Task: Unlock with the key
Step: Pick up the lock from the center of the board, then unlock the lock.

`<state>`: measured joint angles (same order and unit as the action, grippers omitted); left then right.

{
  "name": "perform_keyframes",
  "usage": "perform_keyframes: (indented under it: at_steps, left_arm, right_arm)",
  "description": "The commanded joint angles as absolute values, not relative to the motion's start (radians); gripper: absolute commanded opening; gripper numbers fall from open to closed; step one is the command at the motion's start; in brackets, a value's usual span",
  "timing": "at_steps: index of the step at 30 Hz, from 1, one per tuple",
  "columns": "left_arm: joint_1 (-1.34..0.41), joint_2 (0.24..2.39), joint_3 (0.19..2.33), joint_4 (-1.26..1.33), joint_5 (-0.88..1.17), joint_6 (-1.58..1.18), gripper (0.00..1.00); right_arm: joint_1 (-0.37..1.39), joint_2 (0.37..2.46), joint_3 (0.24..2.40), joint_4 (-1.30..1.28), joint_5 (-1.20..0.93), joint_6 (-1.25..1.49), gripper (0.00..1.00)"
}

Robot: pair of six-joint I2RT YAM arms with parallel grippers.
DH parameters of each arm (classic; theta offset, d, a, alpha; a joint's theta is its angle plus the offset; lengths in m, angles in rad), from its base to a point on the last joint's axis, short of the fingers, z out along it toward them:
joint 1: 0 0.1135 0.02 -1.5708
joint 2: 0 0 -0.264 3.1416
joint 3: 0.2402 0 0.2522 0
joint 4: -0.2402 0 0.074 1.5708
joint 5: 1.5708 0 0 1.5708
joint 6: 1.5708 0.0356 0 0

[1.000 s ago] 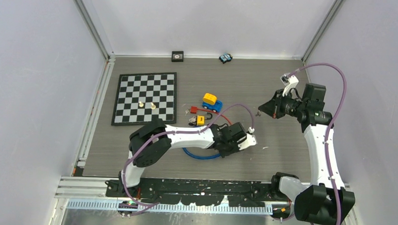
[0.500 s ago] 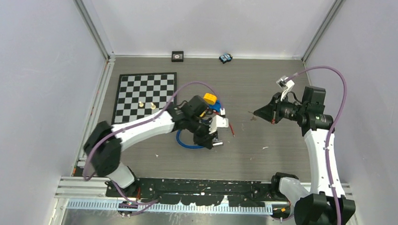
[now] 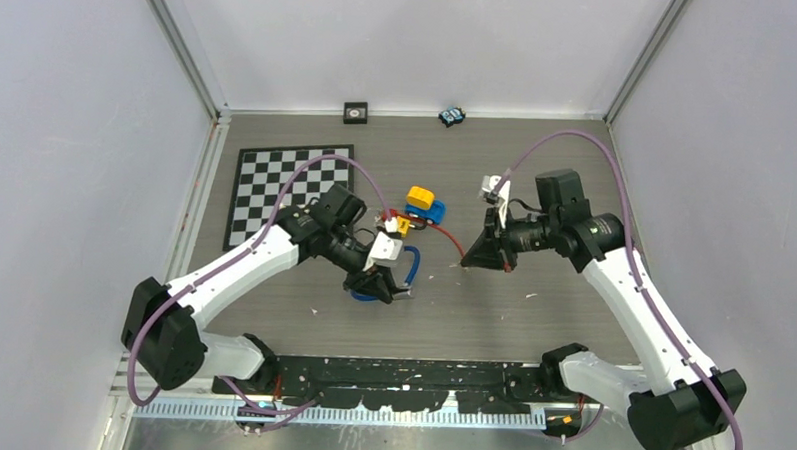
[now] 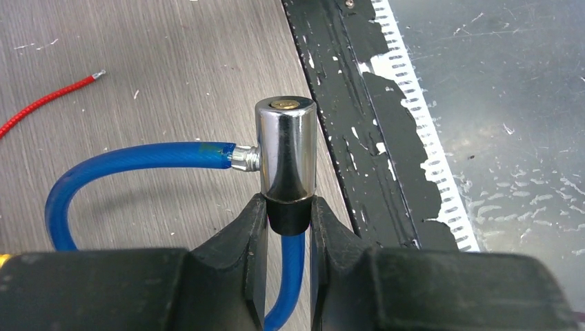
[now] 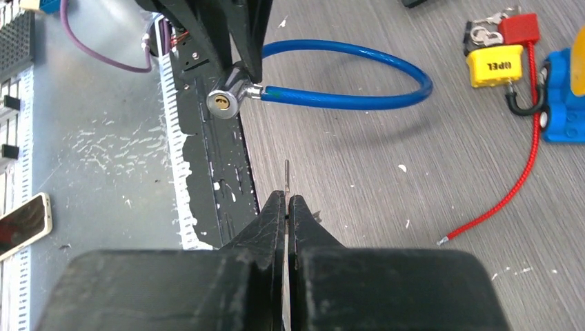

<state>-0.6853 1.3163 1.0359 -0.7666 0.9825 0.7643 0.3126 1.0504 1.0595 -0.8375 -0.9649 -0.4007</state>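
Observation:
A blue cable lock (image 3: pixel 410 266) lies looped on the wooden table. Its chrome cylinder (image 4: pixel 285 148) is pinched at its black base by my left gripper (image 4: pixel 288 210), with the brass keyhole end pointing away from the wrist. In the right wrist view the keyhole face (image 5: pixel 222 102) looks toward the camera. My right gripper (image 5: pixel 285 200) is shut on the key, whose thin blade (image 5: pixel 287 176) sticks out past the fingertips, short of the keyhole and to its right. From above, the left gripper (image 3: pixel 378 279) and the right gripper (image 3: pixel 468 261) face each other, apart.
A yellow padlock (image 5: pixel 494 65) with a red tag (image 5: pixel 519 27), a blue and yellow toy car (image 3: pixel 423 204) and a red cord (image 5: pixel 503 193) lie behind the lock. A chessboard (image 3: pixel 290 196) sits at the left. The black base rail (image 4: pixel 359 138) runs close by the cylinder.
My left arm has swung back left, carrying the lock cylinder toward the table's middle. My right arm has come left and down, bringing the key close to the cylinder.

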Motion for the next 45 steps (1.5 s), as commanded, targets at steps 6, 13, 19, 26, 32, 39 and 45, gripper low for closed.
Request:
perform_keyframes:
  at_steps: [6, 13, 19, 26, 32, 39, 45]
  left_arm:
    - [-0.598, 1.264, 0.992, -0.829, 1.172, 0.988, 0.0]
    - [-0.579, 1.296, 1.019, -0.907, 1.219, 1.024, 0.0]
    - [-0.564, 1.38, 1.086, -1.066, 1.261, 1.133, 0.0]
    - [-0.544, 1.513, 1.188, -1.273, 1.294, 1.295, 0.0]
    - [-0.536, 1.583, 1.245, -1.369, 1.292, 1.351, 0.0]
    - [-0.528, 1.604, 1.239, -1.362, 1.286, 1.341, 0.0]
    - [-0.525, 1.618, 1.244, -1.365, 1.288, 1.337, 0.0]
  right_arm:
    - [0.498, 1.094, 1.135, -0.784, -0.887, -0.457, 0.0]
    - [0.699, 1.1, 1.149, -0.736, -0.687, -0.607, 0.01]
    - [0.805, 1.126, 1.208, -0.763, -0.538, -0.729, 0.0]
    - [0.902, 1.147, 1.249, -0.777, -0.416, -0.773, 0.0]
    - [0.979, 1.161, 1.273, -0.799, -0.349, -0.794, 0.0]
    - [1.04, 1.166, 1.288, -0.82, -0.304, -0.812, 0.01]
    - [1.069, 1.175, 1.285, -0.813, -0.285, -0.816, 0.0]
